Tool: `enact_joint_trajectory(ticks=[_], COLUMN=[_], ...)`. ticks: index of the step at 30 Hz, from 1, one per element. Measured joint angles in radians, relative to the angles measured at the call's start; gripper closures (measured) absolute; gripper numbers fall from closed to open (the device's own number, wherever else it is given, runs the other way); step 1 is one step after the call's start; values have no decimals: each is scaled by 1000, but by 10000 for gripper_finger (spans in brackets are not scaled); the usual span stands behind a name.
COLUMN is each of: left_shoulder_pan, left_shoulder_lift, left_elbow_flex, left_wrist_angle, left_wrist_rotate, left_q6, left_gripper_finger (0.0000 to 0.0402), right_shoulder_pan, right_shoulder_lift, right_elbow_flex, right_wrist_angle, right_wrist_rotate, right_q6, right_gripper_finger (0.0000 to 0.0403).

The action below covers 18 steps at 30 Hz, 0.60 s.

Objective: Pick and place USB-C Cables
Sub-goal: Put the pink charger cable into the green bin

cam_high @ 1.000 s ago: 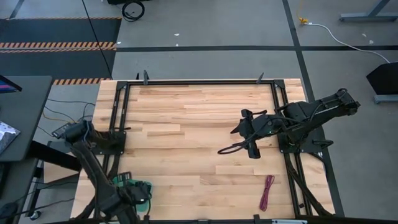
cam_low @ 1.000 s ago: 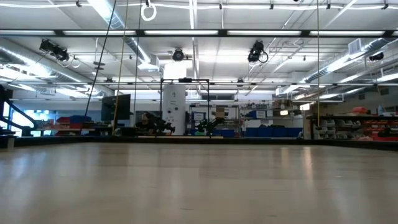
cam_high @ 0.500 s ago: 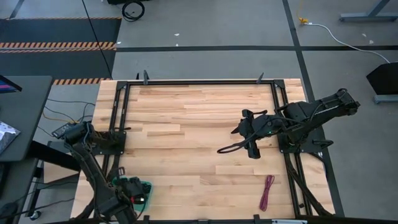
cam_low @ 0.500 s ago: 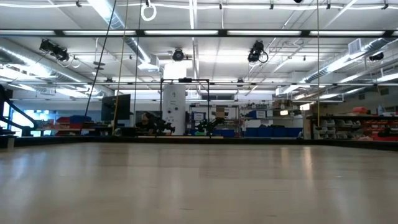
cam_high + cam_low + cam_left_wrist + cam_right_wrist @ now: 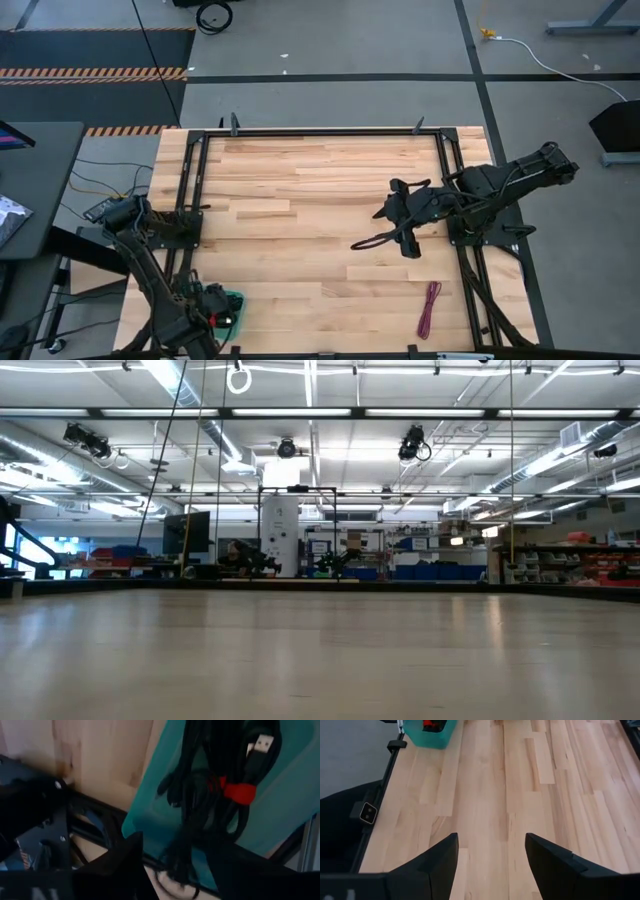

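Left gripper (image 5: pixel 172 855) hangs over the teal tray (image 5: pixel 287 815) at the table's near-left corner, fingers parted, black cables (image 5: pixel 210 795) bunched in the tray below; apparently released, though one strand may snag a finger. Right gripper (image 5: pixel 405 228) open mid-table; magenta cable (image 5: pixel 429 308) lies near-right.

Large industrial lab or warehouse hall: ceiling strip lights (image 5: pixel 300 412), far shelving (image 5: pixel 560 565), blue bins (image 5: pixel 430 572), hazard-striped floor (image 5: pixel 95 72), butcher-block workbench (image 5: pixel 310 190).

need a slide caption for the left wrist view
Left gripper open over the teal tray, above a black cable bundle with a red tie.
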Motion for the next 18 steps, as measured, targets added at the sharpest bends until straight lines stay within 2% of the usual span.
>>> enact_joint_trajectory(ticks=[3, 11, 15, 18], left_shoulder_pan=[18, 81, 147, 214], left_shoulder_lift=[0, 0, 0, 0], left_elbow_flex=[0, 0, 0, 0], left_wrist_angle=[12, 91, 132, 135], left_wrist_rotate=[-43, -63, -167, -297], left_q6=[7, 100, 231, 306], left_gripper_finger=[171, 177, 184, 186], right_shoulder_pan=[0, 0, -3, -3], right_shoulder_lift=[0, 0, 0, 0], right_elbow_flex=[0, 0, 0, 0], right_wrist_angle=[0, 0, -1, -44], right_wrist_rotate=[0, 0, 0, -1], right_q6=[1, 2, 3, 61], right_gripper_finger=[167, 170, 170, 171])
